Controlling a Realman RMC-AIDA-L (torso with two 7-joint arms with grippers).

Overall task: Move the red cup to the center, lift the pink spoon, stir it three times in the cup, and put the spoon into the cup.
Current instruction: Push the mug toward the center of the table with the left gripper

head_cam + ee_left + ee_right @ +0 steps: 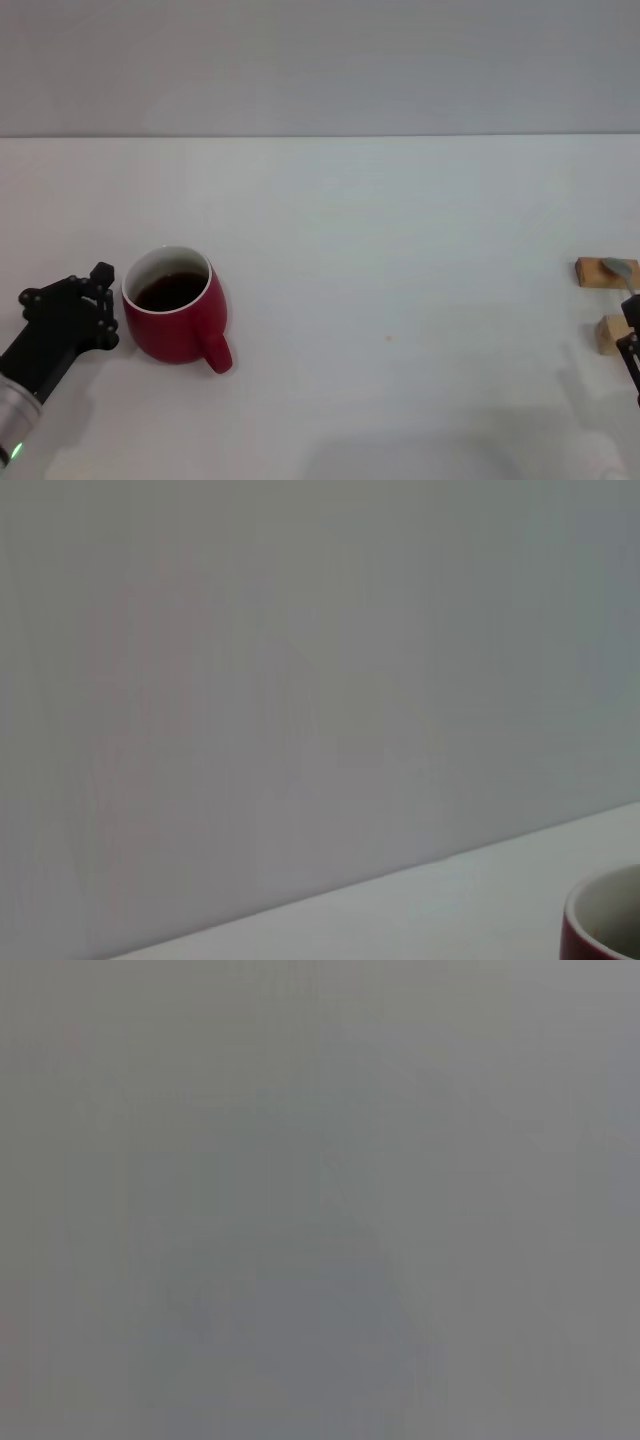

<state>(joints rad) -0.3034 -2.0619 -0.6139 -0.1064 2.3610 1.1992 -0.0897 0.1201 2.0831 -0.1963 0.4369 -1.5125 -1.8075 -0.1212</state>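
Red cup at lower left, spoon at the far right edge.

The red cup (pixel 176 317) stands upright on the white table (pixel 400 300), handle toward the lower right. The left gripper (pixel 95 300) sits just beside it, jaws closed. The grey spoon (pixel 618 270) rests on wooden blocks (pixel 598 272); the right gripper (pixel 632 335), jaws unclear, is just below.

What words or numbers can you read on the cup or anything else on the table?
None: no words, numbers or signs can be read anywhere.
The red cup is plain.
The wooden blocks under the grey spoon are plain.
The left gripper and right gripper show no labels.
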